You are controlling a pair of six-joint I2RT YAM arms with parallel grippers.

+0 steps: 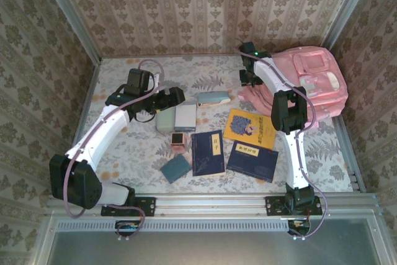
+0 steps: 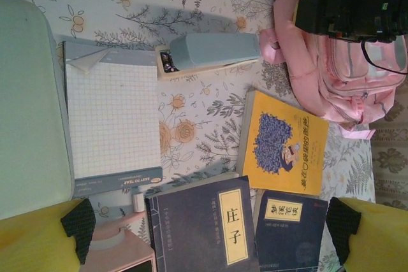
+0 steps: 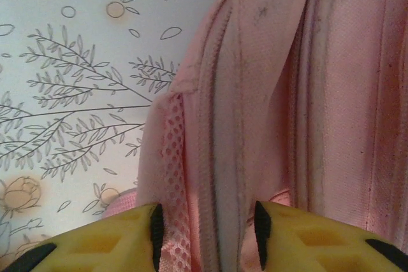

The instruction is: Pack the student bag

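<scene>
Right hand pinching student bag zipper edge, upper right of tabletop. Left hand spread wide, empty, above notepad.

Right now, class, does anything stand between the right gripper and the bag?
Nothing visible does. The right gripper is at the bag itself, at its edge, with its fingers on either side of a strip of the bag's pink fabric and mesh.
</scene>
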